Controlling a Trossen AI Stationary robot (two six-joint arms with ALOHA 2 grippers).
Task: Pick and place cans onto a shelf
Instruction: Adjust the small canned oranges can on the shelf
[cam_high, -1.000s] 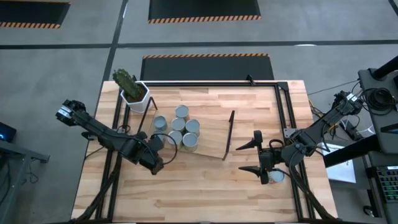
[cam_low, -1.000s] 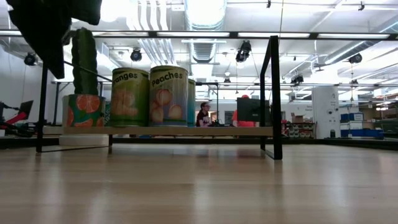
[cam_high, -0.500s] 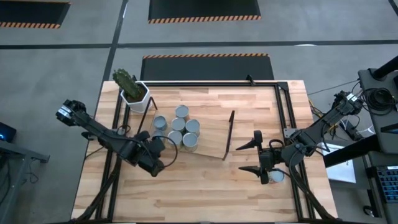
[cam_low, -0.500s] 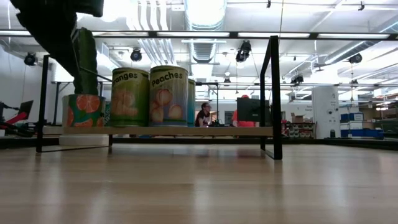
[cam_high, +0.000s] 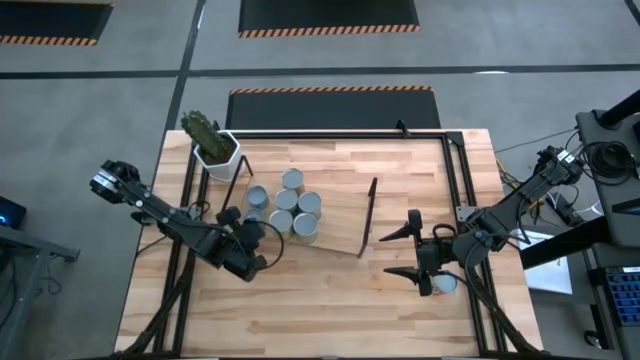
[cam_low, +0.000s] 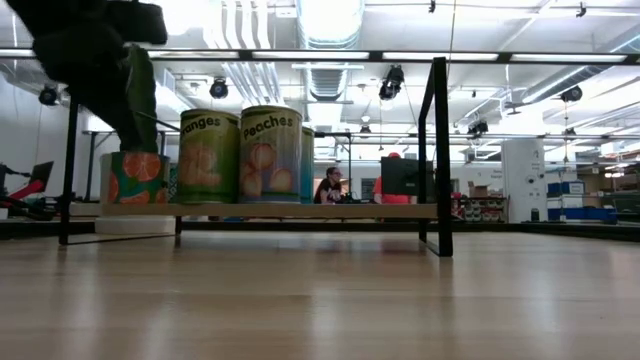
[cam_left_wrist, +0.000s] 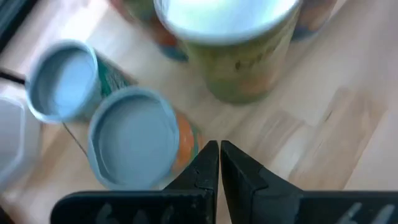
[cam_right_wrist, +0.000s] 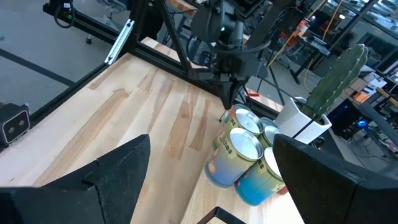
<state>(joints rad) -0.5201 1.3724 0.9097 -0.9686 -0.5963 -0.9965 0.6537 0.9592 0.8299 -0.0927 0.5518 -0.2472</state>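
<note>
We count seven cans (cam_high: 288, 207) already clustered at the left end of the shelf (cam_high: 340, 225); an eighth can (cam_high: 444, 284) sits on the table just beside the right gripper (cam_high: 400, 252), whose jaws gape wide and empty. The left gripper (cam_high: 255, 265), jaws pressed together and empty, hovers by the cluster. One placement seems left.

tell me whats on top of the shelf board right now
Seven cans stand clustered at the end of the shelf nearest the plant pot. Any can hidden behind others in the low view cannot be ruled out.
</note>
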